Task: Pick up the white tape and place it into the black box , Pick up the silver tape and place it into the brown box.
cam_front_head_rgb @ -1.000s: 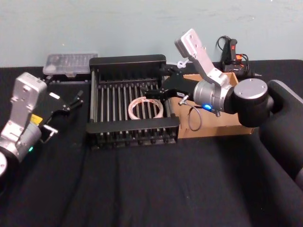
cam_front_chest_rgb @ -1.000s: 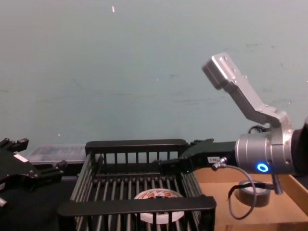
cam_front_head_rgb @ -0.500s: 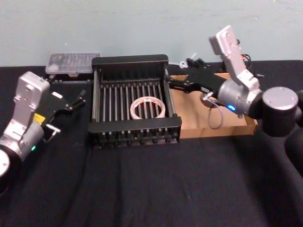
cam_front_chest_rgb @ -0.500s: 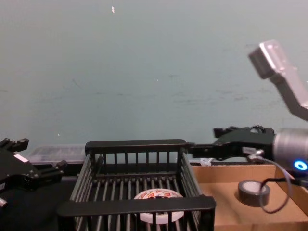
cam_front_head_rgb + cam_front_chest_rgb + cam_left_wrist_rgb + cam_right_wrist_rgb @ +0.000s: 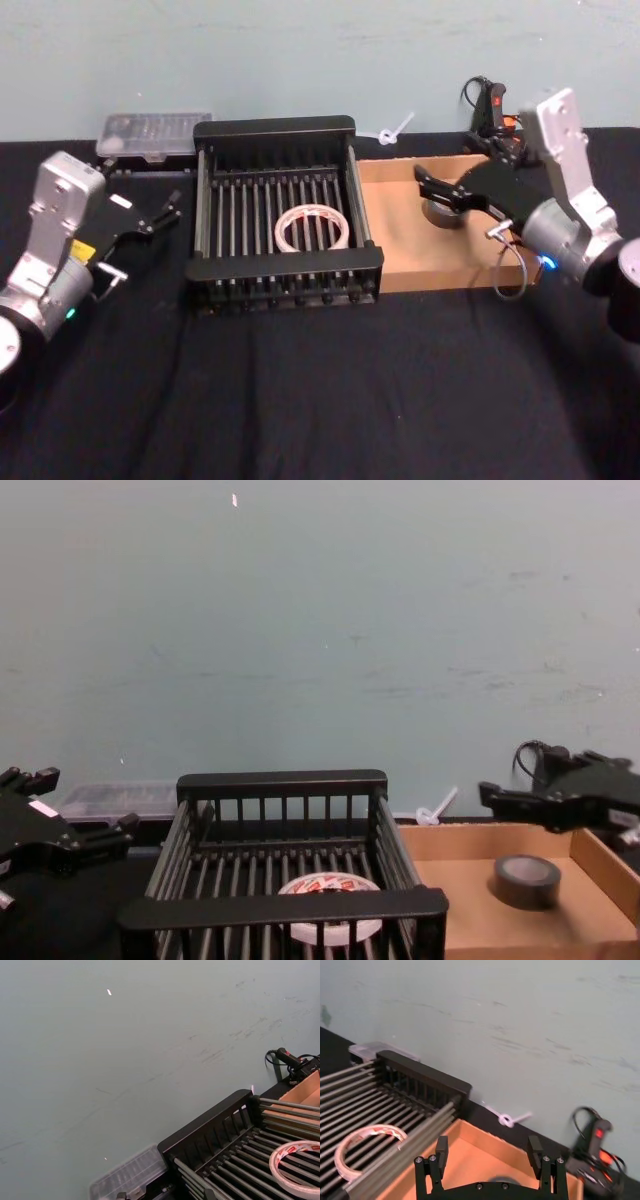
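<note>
White tape (image 5: 312, 228): flat on the black box (image 5: 274, 129) floor, right of centre. Silver tape (image 5: 526, 881): in the brown box (image 5: 398, 255), near its middle, below the right gripper (image 5: 428, 190), jaws released. Left gripper (image 5: 163, 210): over the worktop's left edge, released.

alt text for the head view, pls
White tape lies in the black box and silver tape in the brown box, with the open right gripper above it. The left gripper sits open at left.
</note>
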Tool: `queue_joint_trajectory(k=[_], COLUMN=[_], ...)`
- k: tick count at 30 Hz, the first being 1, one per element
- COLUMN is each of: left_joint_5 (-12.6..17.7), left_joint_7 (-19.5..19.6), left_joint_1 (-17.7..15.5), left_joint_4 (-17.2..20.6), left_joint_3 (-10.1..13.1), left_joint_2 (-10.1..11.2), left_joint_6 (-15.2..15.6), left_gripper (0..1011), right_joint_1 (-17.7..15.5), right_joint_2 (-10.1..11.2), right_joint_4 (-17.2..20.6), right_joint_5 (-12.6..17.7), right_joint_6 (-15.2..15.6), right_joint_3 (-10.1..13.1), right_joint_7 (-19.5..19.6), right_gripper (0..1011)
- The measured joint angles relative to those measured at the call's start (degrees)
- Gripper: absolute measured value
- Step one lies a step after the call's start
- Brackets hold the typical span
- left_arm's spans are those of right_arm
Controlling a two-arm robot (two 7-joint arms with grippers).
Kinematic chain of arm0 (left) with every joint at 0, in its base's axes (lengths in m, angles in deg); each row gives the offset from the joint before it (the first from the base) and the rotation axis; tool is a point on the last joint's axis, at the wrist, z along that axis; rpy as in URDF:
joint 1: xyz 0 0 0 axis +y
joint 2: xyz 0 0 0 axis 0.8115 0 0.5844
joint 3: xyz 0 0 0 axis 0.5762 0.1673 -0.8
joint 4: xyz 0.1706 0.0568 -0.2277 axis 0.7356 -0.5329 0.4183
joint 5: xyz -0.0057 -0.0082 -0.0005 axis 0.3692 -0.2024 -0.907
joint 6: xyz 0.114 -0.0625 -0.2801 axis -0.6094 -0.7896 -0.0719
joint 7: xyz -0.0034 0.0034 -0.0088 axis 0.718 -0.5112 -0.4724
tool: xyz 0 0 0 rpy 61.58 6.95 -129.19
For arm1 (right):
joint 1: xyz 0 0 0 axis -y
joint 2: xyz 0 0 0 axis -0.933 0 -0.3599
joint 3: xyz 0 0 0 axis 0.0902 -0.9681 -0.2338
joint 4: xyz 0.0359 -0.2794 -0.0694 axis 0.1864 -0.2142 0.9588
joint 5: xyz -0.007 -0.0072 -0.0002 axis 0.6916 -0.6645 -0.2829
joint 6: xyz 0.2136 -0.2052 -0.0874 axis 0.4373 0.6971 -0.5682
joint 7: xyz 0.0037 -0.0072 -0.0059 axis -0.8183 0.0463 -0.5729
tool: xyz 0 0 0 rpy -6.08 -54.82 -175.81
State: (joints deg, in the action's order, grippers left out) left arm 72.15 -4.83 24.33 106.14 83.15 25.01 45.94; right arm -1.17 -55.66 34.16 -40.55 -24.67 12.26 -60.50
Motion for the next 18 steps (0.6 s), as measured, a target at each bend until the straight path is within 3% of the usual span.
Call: queue_joint_trajectory(k=[7,18], left_joint_5=[0.0,0.0], left_joint_7=[0.0,0.0], left_joint_1=[0.0,0.0], left_joint_4=[0.0,0.0], left_joint_3=[0.0,0.0], left_joint_2=[0.0,0.0], left_joint_6=[0.0,0.0], left_gripper=[1001,1001], right_joint_1=[-4.1,-6.9], right_joint_2=[-0.1,-1.2], right_joint_4=[1.9,2.3], right_joint_5=[-0.3,-1.3], right_joint_6=[-0.6,-0.3], right_joint_3=[2.7,4.9], right_joint_7=[2.5,3.9], right_gripper=[1003,1003])
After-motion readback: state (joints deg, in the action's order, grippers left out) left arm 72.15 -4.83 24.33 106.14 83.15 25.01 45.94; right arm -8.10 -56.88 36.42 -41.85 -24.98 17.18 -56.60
